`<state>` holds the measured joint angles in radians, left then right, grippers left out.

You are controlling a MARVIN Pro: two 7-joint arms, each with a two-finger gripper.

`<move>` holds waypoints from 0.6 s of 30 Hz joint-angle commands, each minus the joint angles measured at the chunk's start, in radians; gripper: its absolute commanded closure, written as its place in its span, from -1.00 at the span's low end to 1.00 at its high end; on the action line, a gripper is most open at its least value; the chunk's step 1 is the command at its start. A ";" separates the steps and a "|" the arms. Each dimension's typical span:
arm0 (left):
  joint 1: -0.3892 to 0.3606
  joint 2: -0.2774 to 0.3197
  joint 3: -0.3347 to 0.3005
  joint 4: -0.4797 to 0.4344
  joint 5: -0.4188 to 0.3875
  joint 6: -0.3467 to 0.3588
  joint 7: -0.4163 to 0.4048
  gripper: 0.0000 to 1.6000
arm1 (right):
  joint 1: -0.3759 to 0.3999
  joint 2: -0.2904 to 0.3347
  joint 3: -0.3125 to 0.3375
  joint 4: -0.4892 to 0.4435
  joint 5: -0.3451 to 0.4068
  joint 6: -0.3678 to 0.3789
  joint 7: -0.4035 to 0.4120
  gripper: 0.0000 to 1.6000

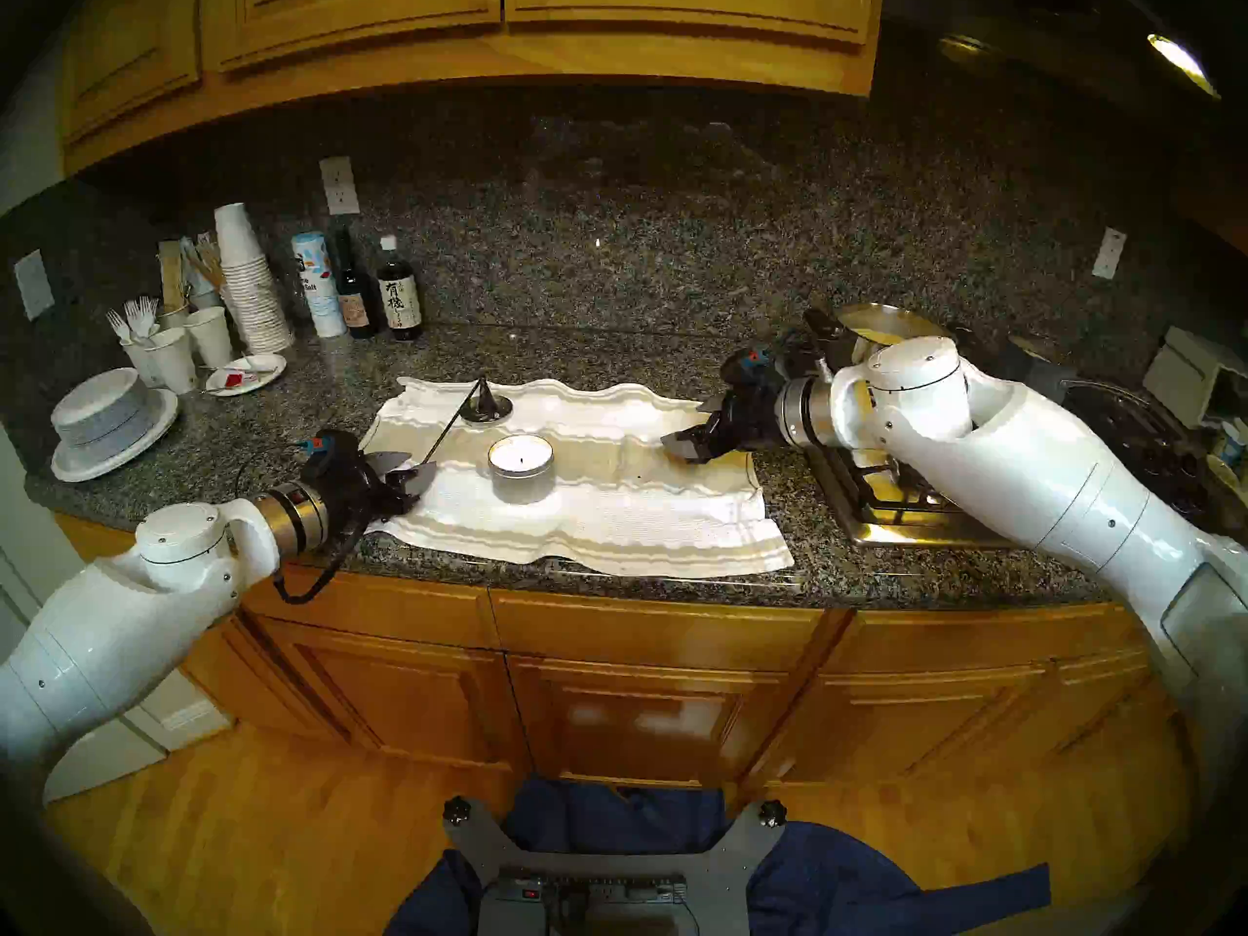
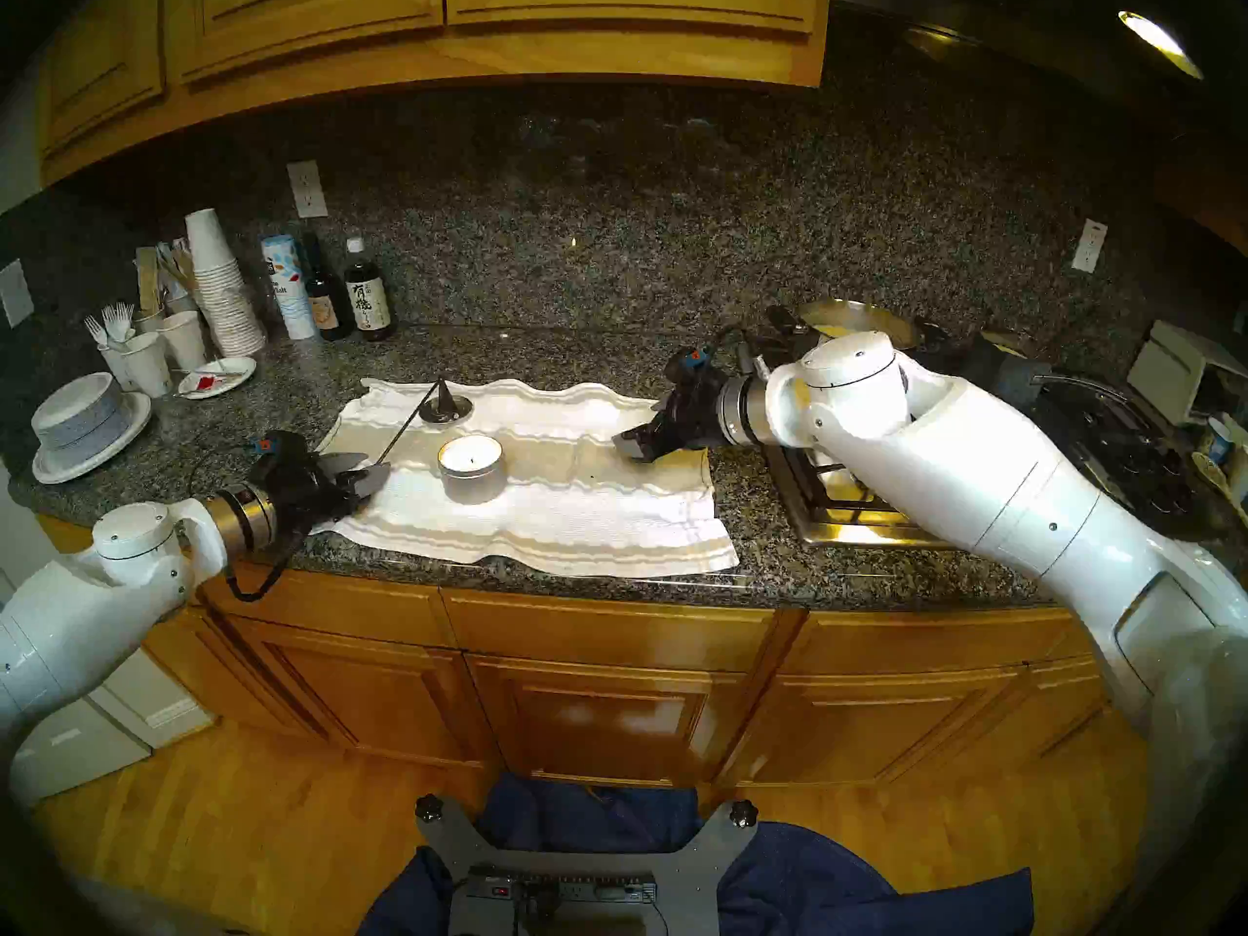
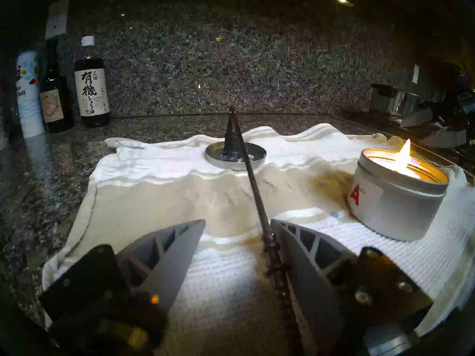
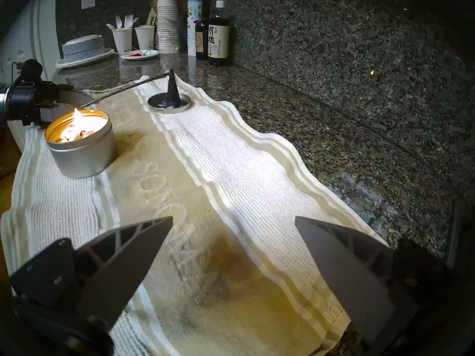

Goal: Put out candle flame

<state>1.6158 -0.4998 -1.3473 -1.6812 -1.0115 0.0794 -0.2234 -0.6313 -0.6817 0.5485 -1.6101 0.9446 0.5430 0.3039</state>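
Note:
The candle (image 1: 521,472) is a short silver tin with white wax, standing on a white towel (image 1: 608,516). Its flame (image 1: 521,450) burns; it also shows in the left wrist view (image 3: 406,152). A black cone snuffer (image 1: 485,398) stands on a flat silver dish (image 1: 496,413) behind the candle. Its thin rod handle (image 3: 257,193) slants down to my left gripper (image 1: 415,468). That gripper is open, and the rod end lies between the fingers, against the candle-side finger (image 3: 303,247). My right gripper (image 1: 679,445) is open and empty, low over the towel's right end.
Dark bottles (image 1: 398,300), a salt canister (image 1: 317,286), stacked paper cups (image 1: 246,286) and plates (image 1: 111,421) crowd the back left. A stove (image 1: 878,502) with a pot (image 1: 878,323) lies right of the towel. The counter's front edge runs just below the towel.

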 commanded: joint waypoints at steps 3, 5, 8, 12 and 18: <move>-0.119 -0.092 -0.001 0.025 0.064 0.009 -0.022 -0.13 | 0.037 -0.001 0.028 -0.008 0.000 -0.009 0.000 -1.00; -0.139 -0.112 0.007 0.041 0.083 0.015 -0.031 -0.06 | 0.037 -0.001 0.028 -0.008 0.000 -0.009 0.000 -1.00; -0.176 -0.140 0.022 0.067 0.111 0.022 -0.045 0.00 | 0.037 -0.001 0.028 -0.008 0.000 -0.009 0.000 -1.00; -0.199 -0.166 0.025 0.087 0.144 0.033 -0.067 0.01 | 0.038 -0.001 0.028 -0.008 0.000 -0.010 0.000 -1.00; -0.249 -0.207 0.043 0.136 0.202 0.055 -0.110 0.01 | 0.039 -0.001 0.028 -0.008 0.000 -0.010 0.001 -1.00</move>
<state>1.4614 -0.6513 -1.3113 -1.5714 -0.8580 0.1226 -0.2937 -0.6306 -0.6813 0.5479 -1.6103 0.9462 0.5429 0.3031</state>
